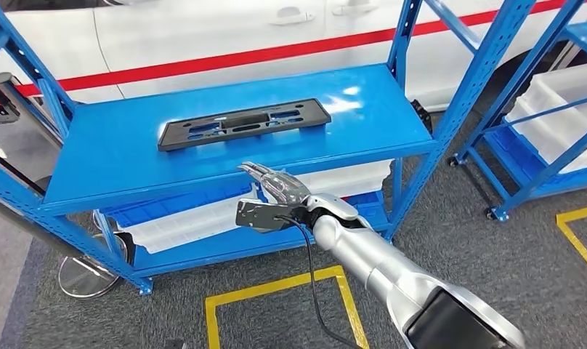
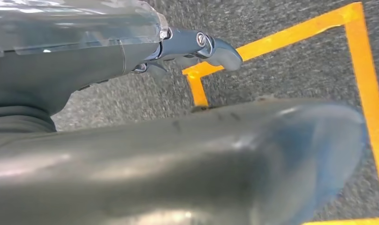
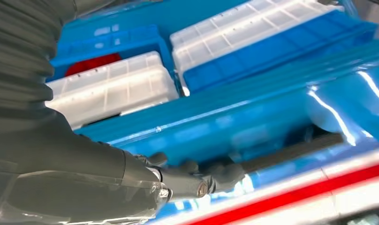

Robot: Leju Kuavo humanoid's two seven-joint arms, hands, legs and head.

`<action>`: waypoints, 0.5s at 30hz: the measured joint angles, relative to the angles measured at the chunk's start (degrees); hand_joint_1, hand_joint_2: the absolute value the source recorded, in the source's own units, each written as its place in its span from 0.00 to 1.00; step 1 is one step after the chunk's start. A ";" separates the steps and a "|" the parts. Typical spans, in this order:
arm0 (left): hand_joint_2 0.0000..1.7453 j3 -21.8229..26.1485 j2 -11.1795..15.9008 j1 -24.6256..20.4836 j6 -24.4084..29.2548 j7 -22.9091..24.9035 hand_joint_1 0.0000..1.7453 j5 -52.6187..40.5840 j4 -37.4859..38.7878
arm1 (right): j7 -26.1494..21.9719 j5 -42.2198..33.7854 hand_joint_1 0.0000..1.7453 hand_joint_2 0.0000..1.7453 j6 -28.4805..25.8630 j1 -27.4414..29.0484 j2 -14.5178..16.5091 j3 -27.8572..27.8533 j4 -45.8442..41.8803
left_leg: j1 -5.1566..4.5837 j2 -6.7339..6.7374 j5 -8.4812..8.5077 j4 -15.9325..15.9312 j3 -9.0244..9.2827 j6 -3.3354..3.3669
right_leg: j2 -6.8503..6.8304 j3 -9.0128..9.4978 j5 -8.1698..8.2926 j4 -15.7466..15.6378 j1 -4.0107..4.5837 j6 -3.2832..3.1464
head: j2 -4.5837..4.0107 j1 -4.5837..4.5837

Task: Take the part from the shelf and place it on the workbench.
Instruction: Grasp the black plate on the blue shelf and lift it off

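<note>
While the right hand [image 1: 272, 182] hovers at the near edge of the blue shelf [image 1: 116, 145], fingers apart and holding nothing, the black part [image 1: 243, 123] lies flat on that shelf, just beyond it. Left hand [image 2: 197, 47] hangs over the grey floor, can't tell its grip.

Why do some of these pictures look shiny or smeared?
Head view: overhead lights glare white on the blue shelf, while the black part stays sharp. Right wrist view: bright streaks of glare on the shelf edge, and the right hand up close is soft. Left wrist view: a blurred dark shape close to the lens, the floor's yellow line clearer.
</note>
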 joint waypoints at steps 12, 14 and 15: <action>0.00 0.00 -0.71 -0.42 0.68 0.96 0.00 0.00 0.00 | -0.37 -0.17 0.00 1.00 0.45 -0.53 1.09 0.25 -0.18 | 0.38 -0.78 -10.73 -1.01 14.20 1.01 | -0.63 -18.76 -1.40 10.26 -0.61 2.30 | 0.00 0.00; 0.00 0.00 -0.92 -0.33 0.70 1.17 0.00 -0.04 0.05 | -0.11 -0.19 0.00 1.00 0.86 -0.47 0.83 0.45 -0.08 | 0.26 -1.03 -12.98 -0.76 15.97 0.48 | -0.63 -18.91 10.50 3.41 -0.31 1.60 | 0.00 0.04; 0.00 0.00 -0.95 -0.32 0.70 1.25 0.00 -0.07 0.08 | 0.02 -0.25 0.00 1.00 1.01 -0.46 0.75 0.57 -0.03 | 0.23 -1.10 -13.90 -0.69 16.39 0.09 | -0.53 -18.97 14.96 1.59 -0.11 1.17 | 0.00 0.03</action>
